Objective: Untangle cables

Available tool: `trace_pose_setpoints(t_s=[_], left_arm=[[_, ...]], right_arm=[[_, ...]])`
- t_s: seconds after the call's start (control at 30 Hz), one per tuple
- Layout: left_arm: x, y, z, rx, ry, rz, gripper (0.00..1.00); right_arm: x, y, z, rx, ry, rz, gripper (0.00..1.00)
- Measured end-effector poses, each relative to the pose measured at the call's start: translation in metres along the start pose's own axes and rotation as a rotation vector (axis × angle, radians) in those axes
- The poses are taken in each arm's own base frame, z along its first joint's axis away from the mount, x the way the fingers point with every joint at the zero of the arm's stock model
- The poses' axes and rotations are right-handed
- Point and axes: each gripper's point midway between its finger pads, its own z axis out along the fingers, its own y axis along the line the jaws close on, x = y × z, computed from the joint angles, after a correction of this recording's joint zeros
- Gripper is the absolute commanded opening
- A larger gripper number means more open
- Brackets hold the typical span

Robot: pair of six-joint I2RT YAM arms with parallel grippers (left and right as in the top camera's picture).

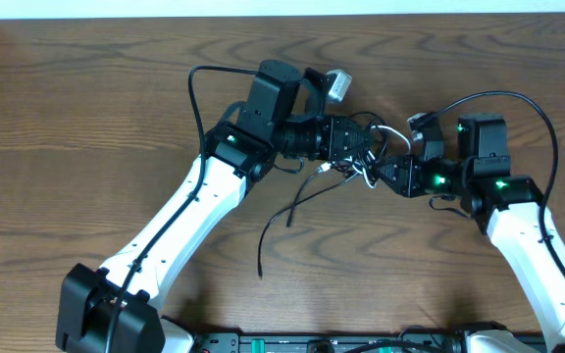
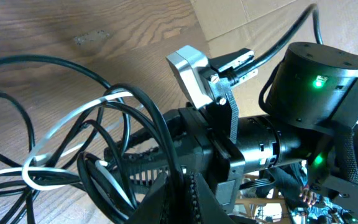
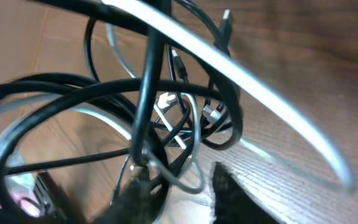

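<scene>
Cables (image 3: 146, 93): one tangle held up above the table (image 1: 86, 118), black strands trailing out from it. Left gripper (image 2: 182, 186): jaws pressed together inside the tangle. Right gripper (image 3: 182, 196): fingers apart, at the tangle's right side.

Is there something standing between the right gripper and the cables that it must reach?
Nothing visible does. The right gripper is right at the cables; their loops lie directly before it in the right wrist view. The left gripper holds them from the opposite side, not in the path.
</scene>
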Motion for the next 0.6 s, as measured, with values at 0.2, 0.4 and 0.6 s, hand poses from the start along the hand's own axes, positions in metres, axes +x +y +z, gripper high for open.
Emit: trace_pose_setpoints(t_s=[0.2,0.4,0.6], left_arm=[[0.0,-0.001,0.0,0.004,-0.001,0.002,0.08],[0.0,0.0,0.0,0.003,0.001,0.009,0.08],[0.029,0.058,-0.011,-0.298,0.064,-0.032,0.07]], right_arm=[[-0.001,0.028,-0.002,-0.159,0.004,-0.077,0.01],[0.002,0.034,-0.003,-0.2,0.017,-0.088,0.01],[0.003,0.013,0.0,-0.083,0.019,-0.036,0.01]])
